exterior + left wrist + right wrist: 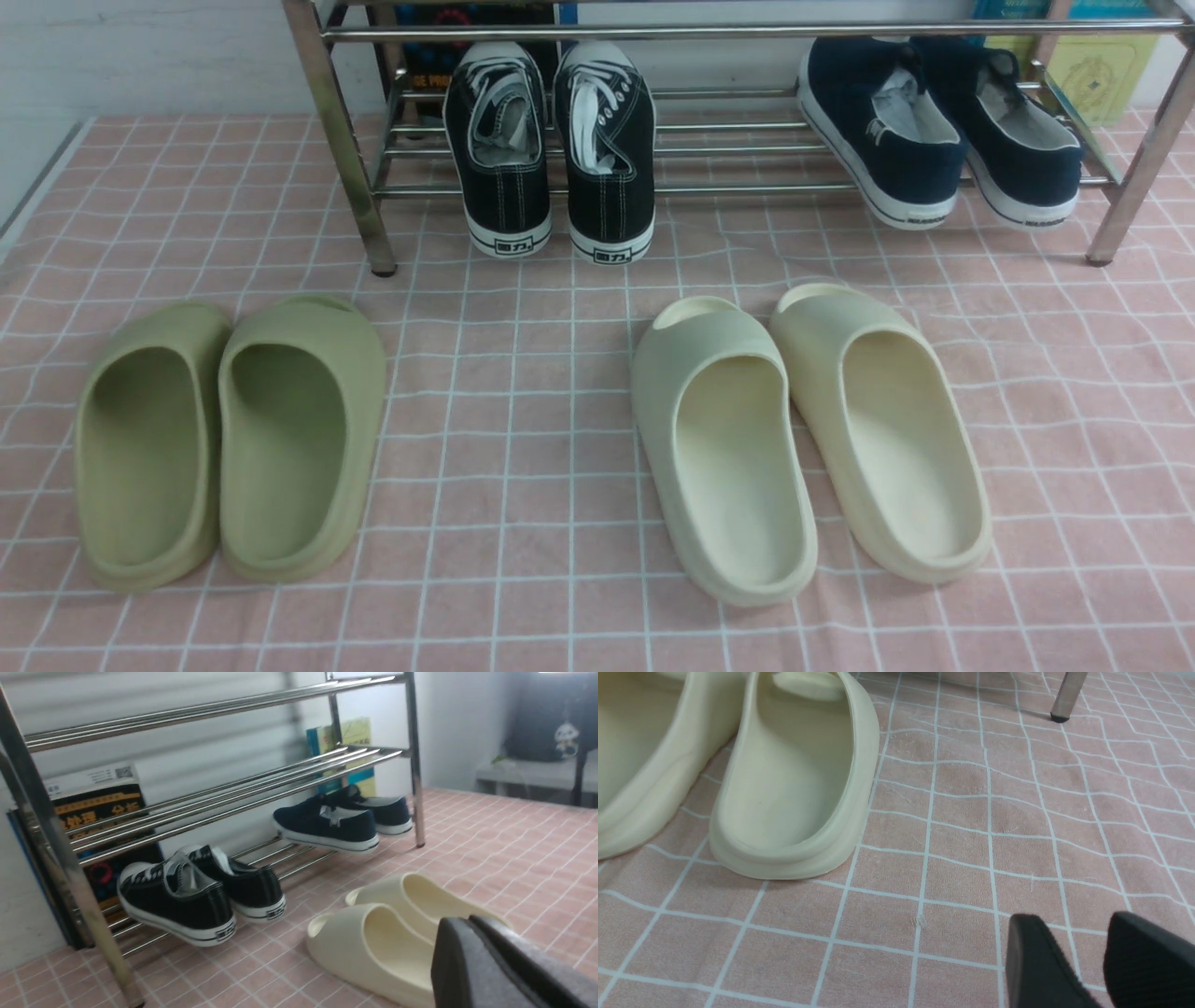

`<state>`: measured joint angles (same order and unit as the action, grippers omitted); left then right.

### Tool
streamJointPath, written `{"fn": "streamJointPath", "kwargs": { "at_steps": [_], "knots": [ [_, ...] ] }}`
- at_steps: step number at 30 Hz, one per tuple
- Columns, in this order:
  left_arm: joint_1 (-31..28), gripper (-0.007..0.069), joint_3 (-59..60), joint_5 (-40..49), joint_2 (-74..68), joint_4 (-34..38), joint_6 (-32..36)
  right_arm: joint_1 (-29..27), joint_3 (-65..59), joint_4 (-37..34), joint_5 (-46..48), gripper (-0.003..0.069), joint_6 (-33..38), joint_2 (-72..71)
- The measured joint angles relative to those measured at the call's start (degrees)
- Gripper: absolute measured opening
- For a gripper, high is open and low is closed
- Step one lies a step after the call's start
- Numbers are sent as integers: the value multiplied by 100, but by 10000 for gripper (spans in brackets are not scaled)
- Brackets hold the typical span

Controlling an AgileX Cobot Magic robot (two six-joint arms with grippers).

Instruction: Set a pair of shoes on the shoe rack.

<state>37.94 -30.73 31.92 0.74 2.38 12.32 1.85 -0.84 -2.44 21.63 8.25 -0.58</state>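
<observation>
Cream slides (803, 439) nearest; left claw (472, 933) closed empty, right claw (1101, 952) parted empty — sneakers (551, 149) heels toward camera.

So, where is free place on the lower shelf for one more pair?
On the shoe rack, bare bars run between the black sneakers and the navy slip-ons. The cloth between olive slides and cream slides is bare too. Both rack ends are crowded.
</observation>
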Motion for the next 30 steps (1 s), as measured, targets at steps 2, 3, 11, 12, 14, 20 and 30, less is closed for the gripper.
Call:
{"fn": "streamJointPath", "kwargs": {
  "at_steps": [2,3,11,12,14,20,30],
  "knots": [
    [0,22,181,-16,-12,-238,13,0,0,0,0,238,0,0],
    [0,22,275,-16,-14,-334,19,0,0,0,0,238,0,0],
    [0,32,823,-16,-14,-568,19,0,0,0,0,238,0,0],
    [0,34,895,-16,-14,-565,19,0,0,0,0,238,0,0],
    [0,34,1019,-16,-14,-565,23,0,0,0,0,238,0,0],
    [0,39,1395,-58,-7,-569,23,0,0,0,0,238,0,0],
    [-781,43,2571,-74,-1,-539,23,0,0,0,2,238,0,0]
  ]
}}
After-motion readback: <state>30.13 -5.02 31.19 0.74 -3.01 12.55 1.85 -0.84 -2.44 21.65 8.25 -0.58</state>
